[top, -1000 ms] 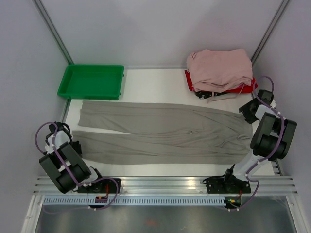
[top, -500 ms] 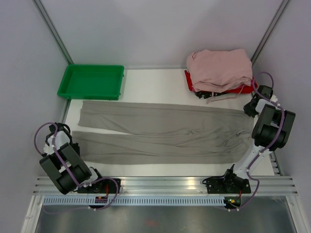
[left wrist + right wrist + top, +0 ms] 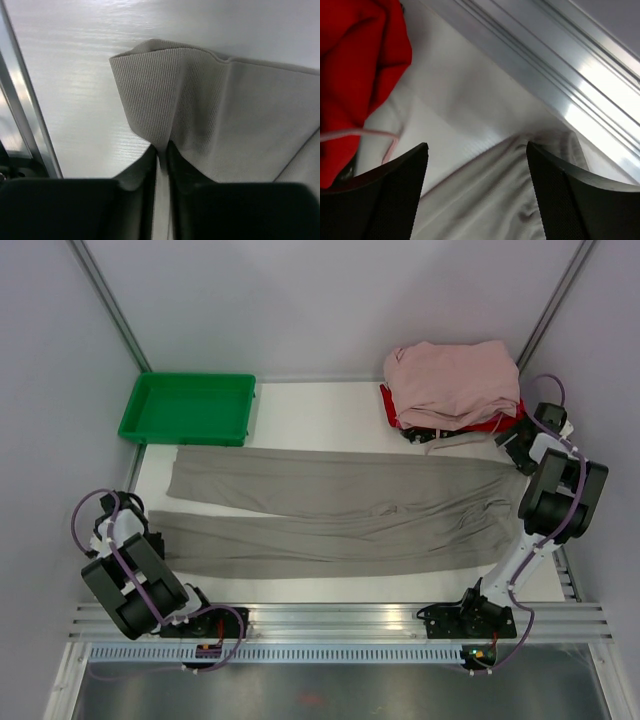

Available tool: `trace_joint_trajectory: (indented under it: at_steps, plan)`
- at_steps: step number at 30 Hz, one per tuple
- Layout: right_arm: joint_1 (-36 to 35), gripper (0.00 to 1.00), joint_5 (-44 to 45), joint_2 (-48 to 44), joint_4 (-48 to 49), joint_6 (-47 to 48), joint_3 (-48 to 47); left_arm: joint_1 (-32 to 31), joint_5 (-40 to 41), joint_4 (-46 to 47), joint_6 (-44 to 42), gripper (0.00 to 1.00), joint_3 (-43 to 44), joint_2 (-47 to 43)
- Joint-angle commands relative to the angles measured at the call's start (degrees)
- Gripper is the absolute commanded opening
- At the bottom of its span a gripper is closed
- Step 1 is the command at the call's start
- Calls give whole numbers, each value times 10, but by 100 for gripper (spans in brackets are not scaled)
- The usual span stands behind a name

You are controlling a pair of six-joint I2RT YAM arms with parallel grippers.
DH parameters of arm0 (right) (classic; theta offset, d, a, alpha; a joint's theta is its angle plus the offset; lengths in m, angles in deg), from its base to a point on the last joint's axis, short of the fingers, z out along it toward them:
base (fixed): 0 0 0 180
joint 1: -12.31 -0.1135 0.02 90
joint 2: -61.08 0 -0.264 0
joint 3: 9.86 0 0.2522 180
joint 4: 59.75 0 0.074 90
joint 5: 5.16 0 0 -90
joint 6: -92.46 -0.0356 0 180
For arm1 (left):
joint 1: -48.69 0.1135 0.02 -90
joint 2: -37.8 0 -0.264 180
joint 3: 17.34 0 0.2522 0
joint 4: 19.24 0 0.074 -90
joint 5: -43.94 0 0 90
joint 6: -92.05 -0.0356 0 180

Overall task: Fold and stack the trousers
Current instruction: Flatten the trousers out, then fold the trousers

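Trousers (image 3: 340, 510) flat, left gripper (image 3: 162, 150) pinching hem (image 3: 150, 95) (corner)

We read no lettering, label, brand, number or sign in any view; trousers (image 3: 330, 510), green tray (image 3: 187, 410) and pink garments (image 3: 452, 380) show plain surfaces.

The right claw (image 3: 476, 146) moved farther back, and the trousers (image 3: 340, 510) shifted rightward.
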Motion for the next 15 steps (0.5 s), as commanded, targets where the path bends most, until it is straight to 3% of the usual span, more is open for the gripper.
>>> trace_joint_trajectory:
  at_steps: [1,3,4,5,9,11,15]
  plan:
    - [5,87,-9,-82,-47,15,25,0,-31,58,-60,30,21,-17]
    - [5,89,-10,-149,-81,14,39,0,-42,63,-77,46,29,-29]
    - [5,90,-10,-170,-95,15,52,0,-46,67,-85,60,34,-32]
    - [5,94,-10,-211,-116,20,54,0,-58,73,-91,65,37,-35]
    - [5,94,12,-299,-240,49,58,0,-75,73,-128,77,72,-32]
    - [5,96,41,-346,-299,36,72,0,-68,57,-133,78,85,-28]
    - [7,96,83,-444,-344,-73,158,-3,-43,37,-115,86,100,-19]
